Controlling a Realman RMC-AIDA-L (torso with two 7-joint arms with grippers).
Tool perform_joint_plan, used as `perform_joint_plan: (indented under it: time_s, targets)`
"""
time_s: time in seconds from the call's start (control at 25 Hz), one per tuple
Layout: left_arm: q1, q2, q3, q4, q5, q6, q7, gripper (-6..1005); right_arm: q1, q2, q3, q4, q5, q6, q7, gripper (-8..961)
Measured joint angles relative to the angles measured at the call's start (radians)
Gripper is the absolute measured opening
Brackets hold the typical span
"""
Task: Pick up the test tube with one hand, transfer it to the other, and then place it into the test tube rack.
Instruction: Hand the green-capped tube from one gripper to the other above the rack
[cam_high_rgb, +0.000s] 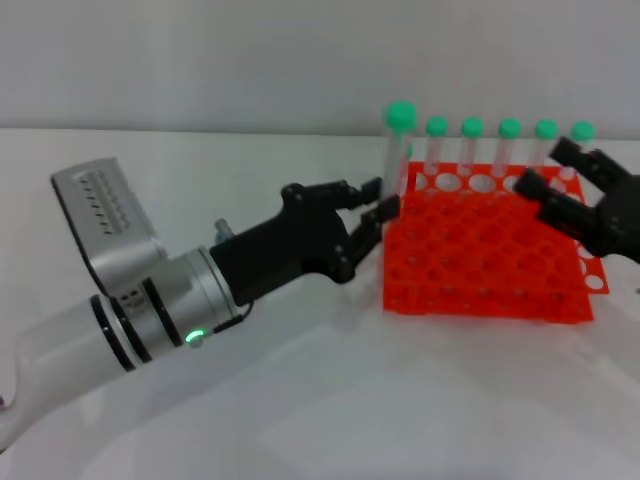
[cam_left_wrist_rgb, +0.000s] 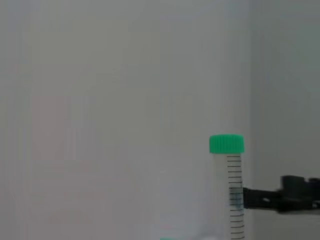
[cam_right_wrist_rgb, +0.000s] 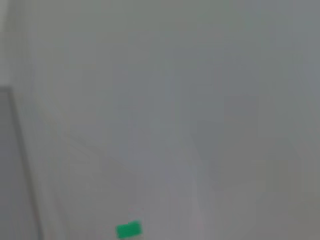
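My left gripper (cam_high_rgb: 378, 198) reaches from the left and is shut on the test tube (cam_high_rgb: 393, 160), a clear tube with a green cap. It holds the tube upright over the far left corner of the orange-red test tube rack (cam_high_rgb: 480, 270). I cannot tell whether the tube's lower end is in a hole. The left wrist view shows the tube (cam_left_wrist_rgb: 234, 195) with a black finger (cam_left_wrist_rgb: 280, 196) of my right gripper beyond it. My right gripper (cam_high_rgb: 548, 168) is open and empty above the rack's far right part. The right wrist view shows only a green cap (cam_right_wrist_rgb: 129, 230).
Several other green-capped tubes (cam_high_rgb: 490, 150) stand upright in the rack's far row, between my two grippers. The rack sits on a white table (cam_high_rgb: 400, 400). A pale wall stands behind it.
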Motion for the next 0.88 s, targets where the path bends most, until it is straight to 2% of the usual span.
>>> perform_joint_plan:
  time_s: [0.2,0.6,0.88]
  targets:
    - [-0.004,0.000,0.092,0.006,-0.043,-0.004,0.007,201,0.056,-0.001,0.002,-0.001,-0.071,0.008,0.025,850]
    - [-0.003,0.000,0.156,0.012,-0.090,-0.032,0.016,202,0.124,0.008,-0.004,-0.007,-0.156,0.011,0.061,850]
    - [-0.003,0.000,0.219,0.020,-0.129,-0.054,0.017,203,0.163,0.028,-0.003,-0.008,-0.178,0.024,0.075,849]
